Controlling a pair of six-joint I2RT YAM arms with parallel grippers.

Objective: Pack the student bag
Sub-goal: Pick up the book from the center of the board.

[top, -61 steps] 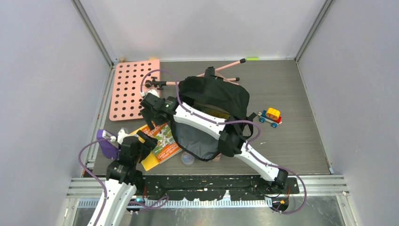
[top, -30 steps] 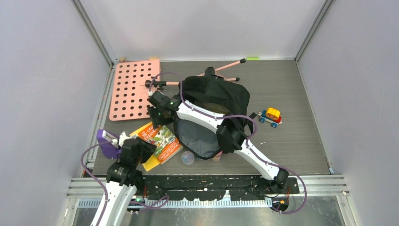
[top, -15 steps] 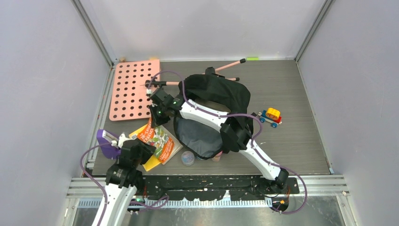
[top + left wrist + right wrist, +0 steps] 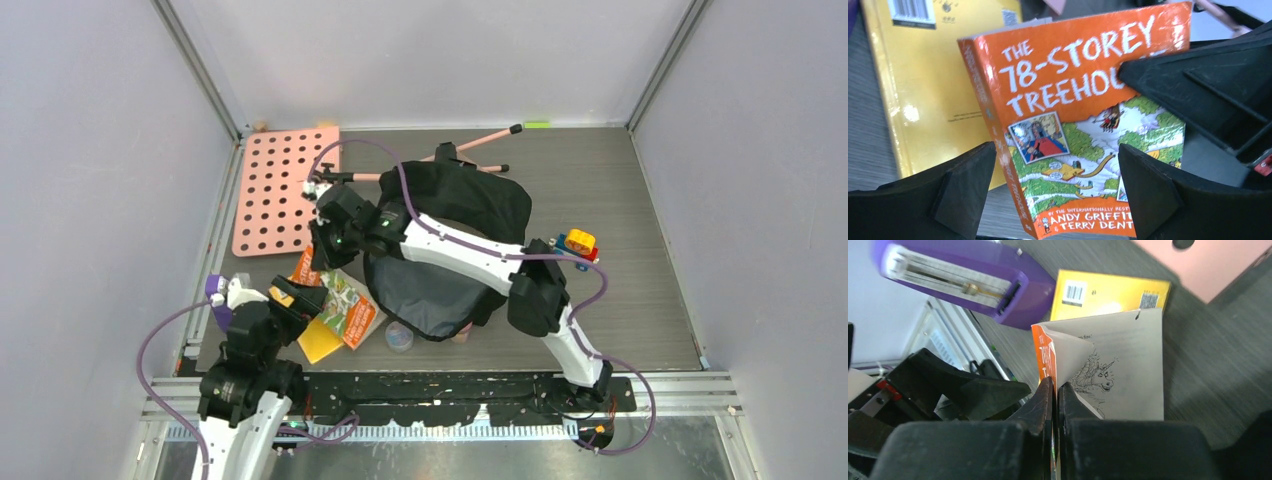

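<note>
Top external shows a grey plank-grain table (image 4: 640,290) boxed by pale lilac walls (image 4: 430,60) (metal rails (image 4: 200,75) at the corners). The student bag (image 4: 478,203) slumps open mid-table. Left of the bag, the right gripper (image 4: 325,255) pinches the cover of an orange book (image 4: 345,300); the left gripper (image 4: 290,298) gapes wide beside it.

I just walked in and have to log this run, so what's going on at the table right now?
The right gripper is shut on an edge of the orange book, The 78-Storey Treehouse, holding it tilted above the yellow book. The left gripper is open, with both fingers on the front-cover side of the orange book but not clamping it. The student bag lies open beside them, and the book is not yet inside.
</note>
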